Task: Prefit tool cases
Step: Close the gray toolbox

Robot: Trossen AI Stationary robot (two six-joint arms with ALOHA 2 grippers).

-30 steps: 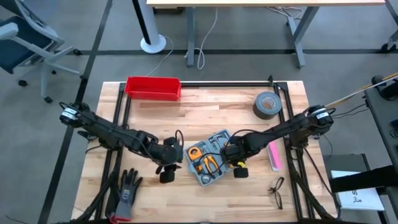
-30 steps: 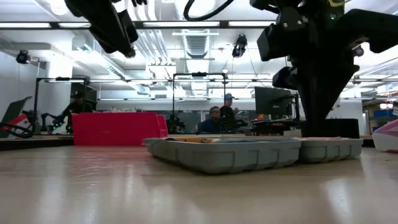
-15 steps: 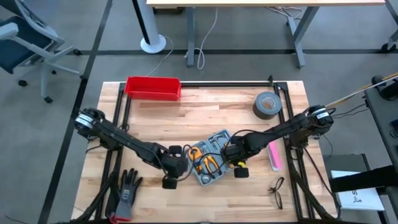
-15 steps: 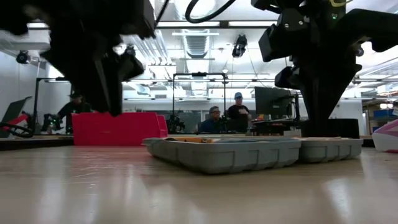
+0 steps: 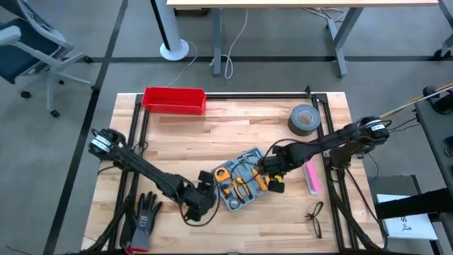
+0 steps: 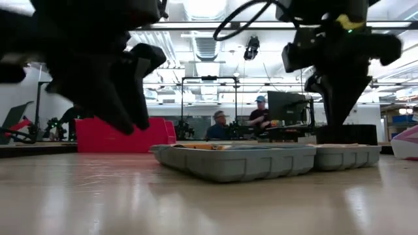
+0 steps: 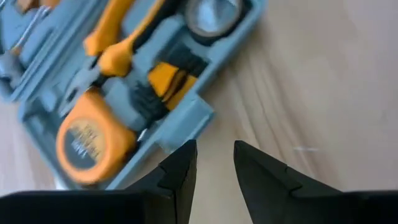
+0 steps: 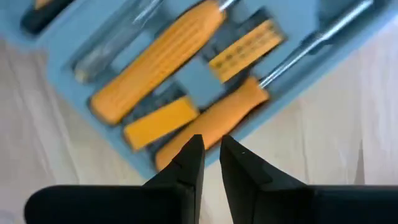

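Note:
The grey-blue tool case [image 5: 239,183] lies open and flat on the wooden table, with orange-handled tools in its grey moulded slots [image 8: 186,74]. In the low view both its halves [image 6: 261,160] rest on their undersides. My left gripper [image 5: 209,184] hangs just off the case's near-left edge. Its fingers [image 7: 214,155] are a narrow gap apart and point at a latch tab [image 7: 186,121] on the rim. In the low view it [image 6: 134,121] is above the table. My right gripper [image 5: 266,173] is shut [image 8: 210,144] over the case's right edge, above an orange handle.
A red bin [image 5: 174,99] stands at the far left of the table and a roll of grey tape [image 5: 303,119] at the far right. A pink object [image 5: 310,177] lies right of the case. Black gloves [image 5: 145,216] and glasses [image 5: 315,216] lie near the front edge. People [image 6: 219,124] sit in the room beyond.
My left gripper has moved toward the table's near edge and right, coming down beside the case's near-left edge. My right gripper has shifted a little toward the far edge over the case's right half. The case has stayed where it was.

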